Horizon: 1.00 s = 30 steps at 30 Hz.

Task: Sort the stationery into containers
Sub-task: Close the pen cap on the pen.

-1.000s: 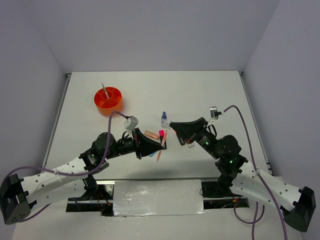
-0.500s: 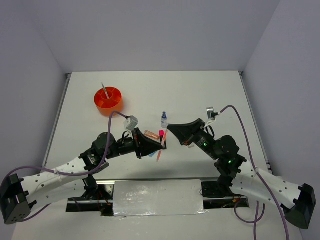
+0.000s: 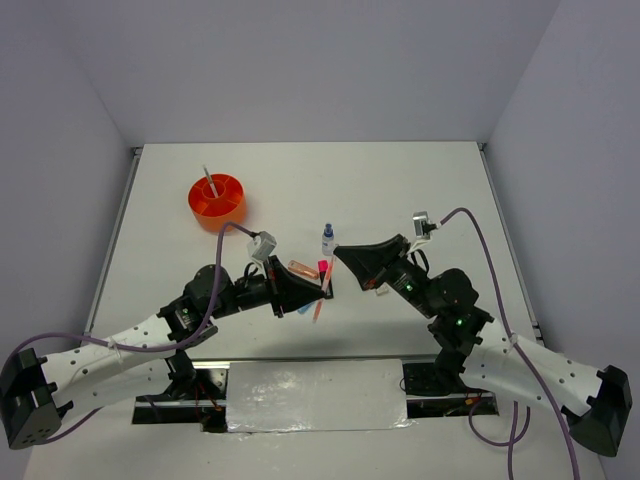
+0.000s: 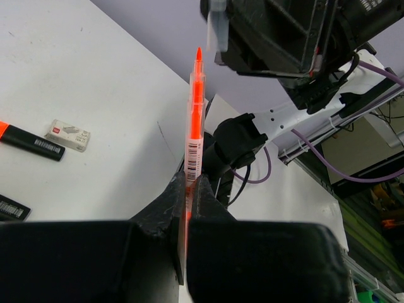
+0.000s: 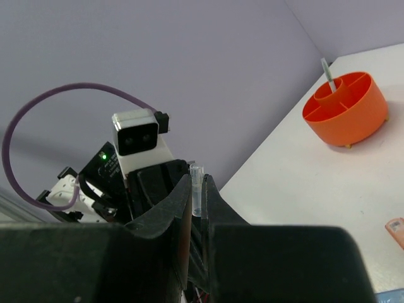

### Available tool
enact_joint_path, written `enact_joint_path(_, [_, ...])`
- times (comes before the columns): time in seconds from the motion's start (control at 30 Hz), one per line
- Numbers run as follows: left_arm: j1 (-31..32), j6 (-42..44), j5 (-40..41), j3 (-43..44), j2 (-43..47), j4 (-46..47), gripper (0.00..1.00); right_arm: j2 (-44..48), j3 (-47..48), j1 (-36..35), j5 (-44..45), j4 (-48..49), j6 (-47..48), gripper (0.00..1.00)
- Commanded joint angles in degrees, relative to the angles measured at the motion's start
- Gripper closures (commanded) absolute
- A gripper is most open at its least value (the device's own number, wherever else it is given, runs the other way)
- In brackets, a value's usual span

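Observation:
My left gripper (image 3: 326, 287) is shut on the thin orange pen (image 4: 194, 129), which stands up between the fingers with its bare tip uppermost. My right gripper (image 3: 340, 253) is shut on a small clear pen cap (image 5: 197, 184) and hovers just above and beside the pen tip; the cap also shows in the left wrist view (image 4: 217, 31). The round orange cup (image 3: 217, 201) stands at the far left with the grey pencil (image 3: 210, 181) in it. The blue-capped bottle (image 3: 328, 238) and a pink highlighter (image 3: 323, 267) lie by the grippers.
A white eraser (image 4: 67, 135) and an orange-tipped black highlighter (image 4: 31, 142) lie on the table left of the pen. A second black highlighter (image 4: 9, 207) is at the left edge. A blue marker (image 3: 303, 310) peeks out under the left gripper.
My right gripper has shifted slightly left with the cap, closer to the pen tip. The left arm and the pen have not moved.

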<state>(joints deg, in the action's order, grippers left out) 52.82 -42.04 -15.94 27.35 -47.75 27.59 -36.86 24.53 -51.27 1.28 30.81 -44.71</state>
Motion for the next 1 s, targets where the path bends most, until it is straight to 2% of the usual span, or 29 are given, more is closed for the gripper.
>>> enact_joint_path(0.0, [0.4,0.6,0.0,0.5,0.9,3.0,1.0,0.8,4.5,-0.5,2.1,-0.4,3.7,1.0])
enact_joint_path(0.97, [0.4,1.3,0.2,1.6,1.1,2.3,1.0,-0.5,0.1,-0.5,2.0,2.1,2.8,1.0])
